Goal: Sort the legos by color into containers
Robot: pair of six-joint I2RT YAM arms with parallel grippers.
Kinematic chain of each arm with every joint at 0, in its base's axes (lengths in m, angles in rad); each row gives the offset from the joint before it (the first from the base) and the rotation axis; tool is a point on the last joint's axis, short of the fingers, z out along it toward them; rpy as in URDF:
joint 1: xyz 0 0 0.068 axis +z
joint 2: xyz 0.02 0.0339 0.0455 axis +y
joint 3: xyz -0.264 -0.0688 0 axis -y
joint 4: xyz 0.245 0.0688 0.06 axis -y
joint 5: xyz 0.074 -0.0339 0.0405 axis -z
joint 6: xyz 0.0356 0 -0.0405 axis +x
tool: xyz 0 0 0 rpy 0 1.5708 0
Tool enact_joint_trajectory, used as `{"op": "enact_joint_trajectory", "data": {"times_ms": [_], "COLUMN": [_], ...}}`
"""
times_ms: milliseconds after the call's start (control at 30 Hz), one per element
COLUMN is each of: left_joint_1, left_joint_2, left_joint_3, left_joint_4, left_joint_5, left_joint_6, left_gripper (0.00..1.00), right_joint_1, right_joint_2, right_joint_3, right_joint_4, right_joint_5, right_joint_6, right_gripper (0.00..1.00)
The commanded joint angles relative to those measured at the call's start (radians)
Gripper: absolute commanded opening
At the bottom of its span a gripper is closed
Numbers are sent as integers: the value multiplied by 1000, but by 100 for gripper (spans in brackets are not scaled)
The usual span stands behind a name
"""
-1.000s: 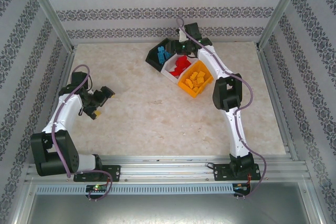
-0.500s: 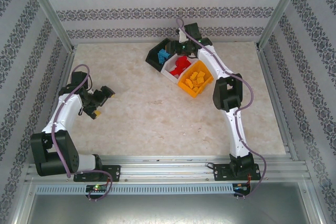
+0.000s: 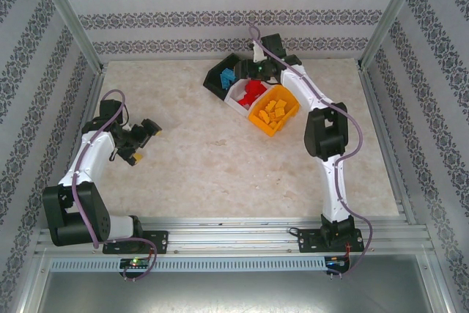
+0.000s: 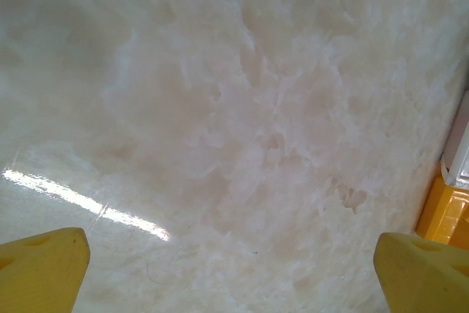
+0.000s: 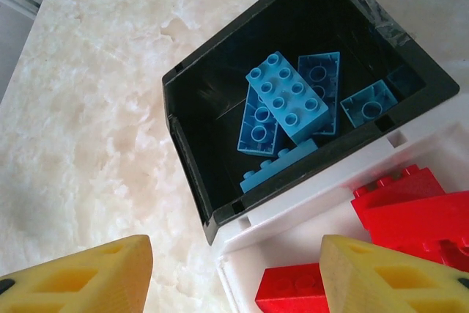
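Note:
Three joined containers stand at the back of the table: a black bin [image 3: 219, 76] with several blue legos [image 5: 289, 100], a white bin [image 3: 239, 99] with red legos [image 5: 399, 207], and an orange bin [image 3: 265, 124] with orange-yellow legos [image 3: 275, 108]. My right gripper [image 5: 234, 273] hangs open above the near corner where the black bin [image 5: 190, 159] and white bin [image 5: 308, 210] meet, with nothing between its yellow fingertips [image 5: 80, 276]. Far off at the left of the table, my left gripper [image 3: 141, 141] stands wide open over bare marble, its fingertips [image 4: 44, 265] holding nothing.
The marble tabletop [image 3: 220, 159] stretches between the two arms. Patterned walls and metal posts close in the back and sides. An orange bin edge [image 4: 447, 214] shows at the right rim of the left wrist view.
The right arm's elbow has shifted slightly right and the gripper has edged a little over the bins. The left arm has not moved.

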Motion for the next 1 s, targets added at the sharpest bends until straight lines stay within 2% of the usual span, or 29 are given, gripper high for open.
{"op": "enact_joint_trajectory", "data": {"times_ms": [0,467,800,900,967], "left_joint_1": [-3,11,13,11,10], "left_joint_2": [-7,23,84,88,89], "left_joint_3": [37,75,100,114,121], "left_joint_4": [16,54,159,133,96], "left_joint_5": [0,-19,2,-69,-165], "left_joint_6": [17,34,22,42,70], "left_gripper": [100,100,100,100,100], "right_joint_1": [-18,-112,-240,-290,-314], "right_joint_2": [-92,-435,-687,-760,-790], "right_joint_3": [-75,-561,-779,-888,-970], "right_joint_4": [53,158,89,124,153], "right_joint_5": [-4,-4,28,72,131], "right_joint_6": [-1,-23,-113,-127,-149], "right_gripper": [63,65,69,75,80]}}
